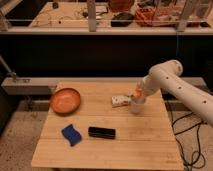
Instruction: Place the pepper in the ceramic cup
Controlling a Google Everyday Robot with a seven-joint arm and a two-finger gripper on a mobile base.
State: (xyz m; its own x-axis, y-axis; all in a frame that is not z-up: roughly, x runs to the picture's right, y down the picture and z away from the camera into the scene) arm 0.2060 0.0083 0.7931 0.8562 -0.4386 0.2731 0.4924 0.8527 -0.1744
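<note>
The ceramic cup point(137, 106) is a small pale grey cylinder standing on the wooden table point(110, 145), right of centre. My gripper point(137, 93) hangs right above the cup's mouth at the end of the white arm point(172, 82) that comes in from the right. The pepper point(136, 94), a small orange rounded object, shows at the gripper tip just over the cup's rim. I cannot tell whether it touches the cup.
A wide orange-brown bowl point(65, 100) sits at the table's left. A small flat white box point(119, 101) lies just left of the cup. A blue sponge point(71, 134) and a black bar-shaped object point(102, 132) lie near the front. Cables hang off the right side.
</note>
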